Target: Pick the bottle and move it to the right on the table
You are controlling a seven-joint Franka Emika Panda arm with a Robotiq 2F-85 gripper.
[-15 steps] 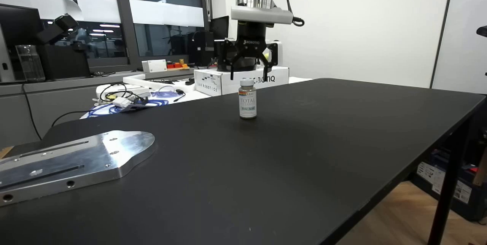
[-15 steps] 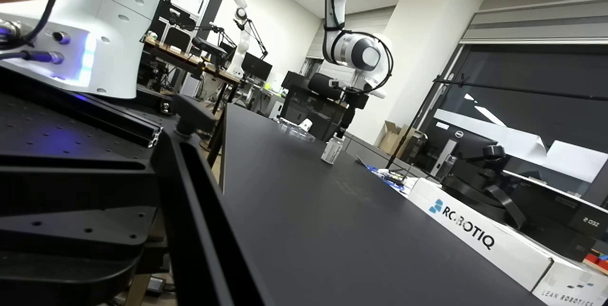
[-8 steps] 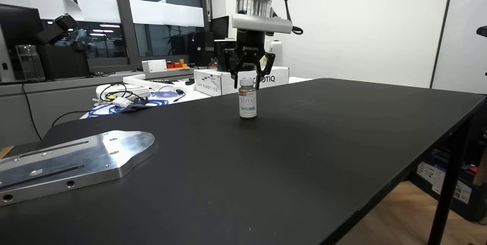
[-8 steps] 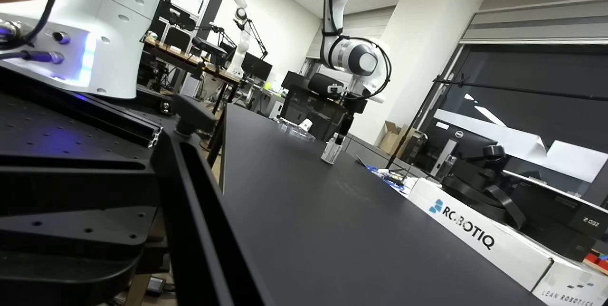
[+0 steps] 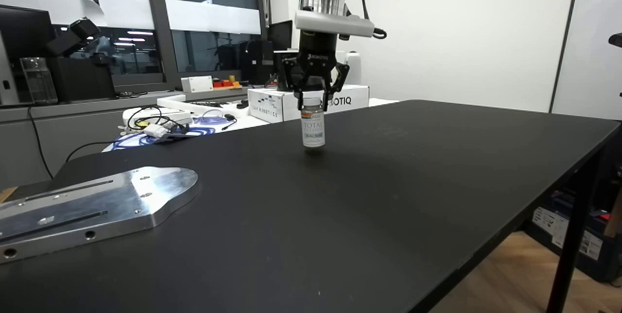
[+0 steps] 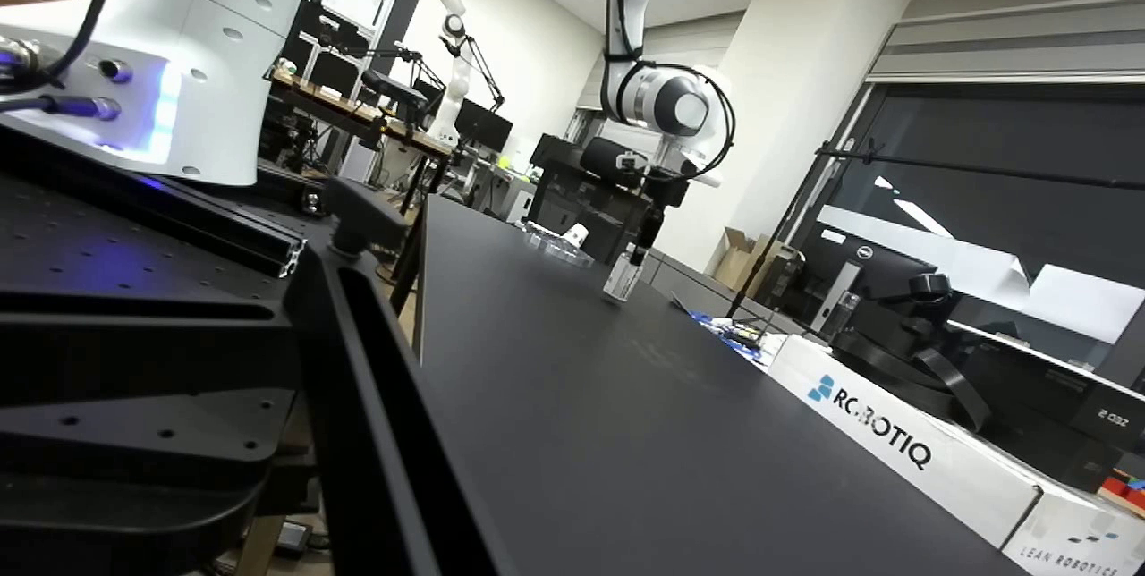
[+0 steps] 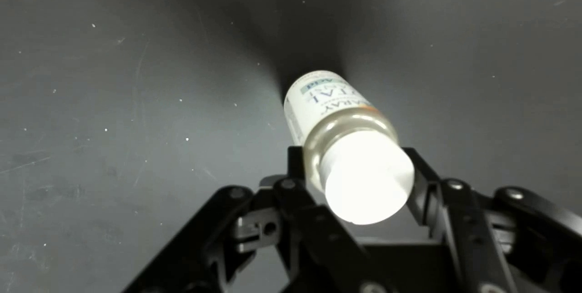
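Note:
A short white-labelled bottle (image 5: 312, 128) with a white cap hangs upright between the fingers of my gripper (image 5: 312, 105). The jaws press on both sides of it near the shoulder and cap, as the wrist view shows with the bottle (image 7: 327, 102) and gripper (image 7: 356, 163). Its base seems slightly above the black table (image 5: 388, 182), over a dark shadow. In an exterior view the same bottle (image 6: 620, 281) is seen under the gripper (image 6: 639, 252), tilted by that camera's slant, near the table's far end.
A shiny metal plate (image 5: 121, 196) lies on the table's near left part. A white Robotiq box (image 6: 894, 433) stands along the table's long side, with cables (image 5: 165, 128) beside it. A clear plastic item (image 6: 556, 243) sits at the table's far end.
The jaws have closed from wide apart onto the bottle after the gripper came down around it. Since half a second ago, bottle and gripper have risen slightly and shifted a little.

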